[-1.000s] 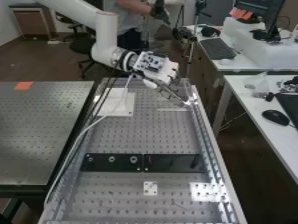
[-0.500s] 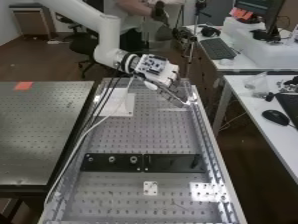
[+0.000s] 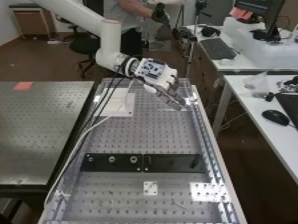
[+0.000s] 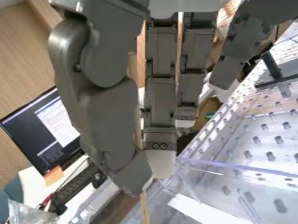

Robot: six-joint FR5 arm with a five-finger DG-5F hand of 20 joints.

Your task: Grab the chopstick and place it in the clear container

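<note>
1. the hand [image 3: 158, 75] is held at the far end of the perforated bench [image 3: 143, 137], tilted downward, its fingertips directed toward the bench's right side in the high view.
2. in the wrist view, the chopstick [image 4: 145, 209] is pinched between the thumb [image 4: 110, 120] and the fingers of the hand [image 4: 161, 95]; its pale wooden end is seen projecting past the tips.
3. near that end, the upper edge of the clear container [image 4: 233, 167] is seen; whether the chopstick is over it or beside it cannot be told.
4. a flat white block [image 3: 122, 102] is set on the bench, to the left of the hand in the high view.
5. that block is crossed from above by cables [image 3: 85, 131], which are hung from the arm and led along the bench's left side.
6. nearer the camera, two black plates [image 3: 113, 162] are laid end to end across the bench, and a small white plate [image 3: 150, 188] is placed closer still.
7. to the left, a second perforated bench [image 3: 40, 135] is marked with an orange square [image 3: 23, 86].
8. to the right, a black mouse [image 3: 275, 117] is placed on a white desk [image 3: 256, 112].
</note>
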